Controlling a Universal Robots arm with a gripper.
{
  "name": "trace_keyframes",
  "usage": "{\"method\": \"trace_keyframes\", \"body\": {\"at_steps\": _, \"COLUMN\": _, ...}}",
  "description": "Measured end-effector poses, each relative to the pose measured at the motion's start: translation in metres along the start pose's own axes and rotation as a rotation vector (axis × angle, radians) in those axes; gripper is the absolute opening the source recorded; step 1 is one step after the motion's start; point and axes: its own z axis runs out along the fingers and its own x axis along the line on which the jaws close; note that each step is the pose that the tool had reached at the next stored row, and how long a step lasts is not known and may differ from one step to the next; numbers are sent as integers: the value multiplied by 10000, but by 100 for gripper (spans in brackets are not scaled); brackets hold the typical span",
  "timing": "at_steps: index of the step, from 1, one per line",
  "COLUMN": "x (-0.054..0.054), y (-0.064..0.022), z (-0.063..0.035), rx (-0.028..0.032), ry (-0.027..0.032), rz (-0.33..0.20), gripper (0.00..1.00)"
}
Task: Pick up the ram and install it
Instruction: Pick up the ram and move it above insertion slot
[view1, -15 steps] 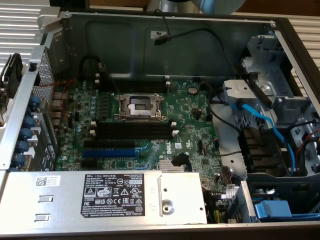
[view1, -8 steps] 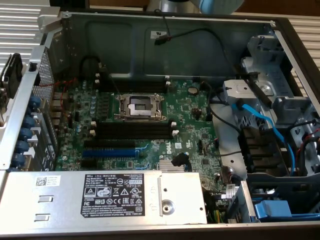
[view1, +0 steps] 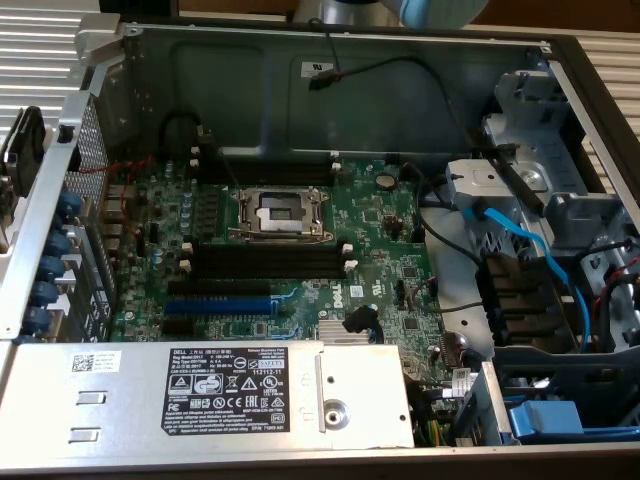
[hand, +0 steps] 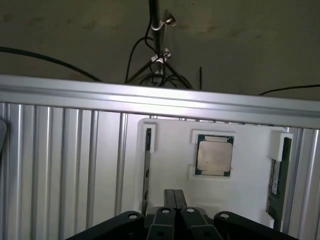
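The ram (hand: 283, 167) is lying in a holder at one edge of the white tray (hand: 240, 210), a dark green stick with a pale label strip, partly hidden by the tray's corner bracket. It is lying untouched, so by my judgement the work is sitting in the approach part of the pick-up, with nothing yet lifted. At the tray's middle a square processor (hand: 214, 155) is resting in its own frame, and at the tray's opposite edge another thin dark strip (hand: 146, 167) is standing on edge. I cannot tell whether that is a second stick. The gripper (hand: 173, 192) is hovering over the tray's near edge, between that strip and the processor and well apart from the ram. Its fingers (hand: 169, 200) are pressing flat against each other with no gap, gripping nothing and touching nothing. A grasp would call for them to part and to line up across the stick's thin faces, not along its length. Beyond the tray, ribbed aluminium decking (hand: 60, 165) is spreading out beneath a bright rail (hand: 150, 100). The tray is not showing in the exterior view, where the open computer case (view1: 300, 80) is waiting with its long black slots (view1: 265, 258) empty — nothing is installed there.
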Motion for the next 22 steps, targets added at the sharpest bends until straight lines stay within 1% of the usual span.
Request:
{"method": "trace_keyframes", "body": {"at_steps": 3, "x": 67, "y": -36, "z": 58, "rx": 0, "ry": 0, "rz": 1, "gripper": 10}}
{"method": "trace_keyframes", "body": {"at_steps": 4, "x": 87, "y": -52, "z": 76, "rx": -7, "ry": -1, "rz": 0, "gripper": 10}}
{"method": "trace_keyframes", "body": {"at_steps": 5, "x": 102, "y": -67, "z": 86, "rx": -30, "ry": -3, "rz": 0, "gripper": 10}}
{"method": "trace_keyframes", "body": {"at_steps": 7, "x": 108, "y": -74, "z": 95, "rx": -68, "ry": -8, "rz": -1, "gripper": 10}}
{"method": "trace_keyframes", "body": {"at_steps": 11, "x": 108, "y": -74, "z": 101, "rx": -71, "ry": -11, "rz": 0, "gripper": 10}}
{"method": "trace_keyframes", "body": {"at_steps": 12, "x": 109, "y": -74, "z": 106, "rx": -68, "ry": -29, "rz": 1, "gripper": 10}}
{"method": "trace_keyframes", "body": {"at_steps": 14, "x": 115, "y": -77, "z": 126, "rx": -66, "ry": -130, "rz": 6, "gripper": 10}}
{"method": "trace_keyframes", "body": {"at_steps": 16, "x": 116, "y": -78, "z": 152, "rx": -65, "ry": -203, "rz": 12, "gripper": 10}}
{"method": "trace_keyframes", "body": {"at_steps": 17, "x": 119, "y": -78, "z": 160, "rx": -88, "ry": -237, "rz": 16, "gripper": 10}}
{"method": "trace_keyframes", "body": {"at_steps": 19, "x": 130, "y": -78, "z": 176, "rx": -152, "ry": -294, "rz": 25, "gripper": 10}}
{"method": "trace_keyframes", "body": {"at_steps": 22, "x": 151, "y": -78, "z": 200, "rx": -249, "ry": -346, "rz": 34, "gripper": 10}}
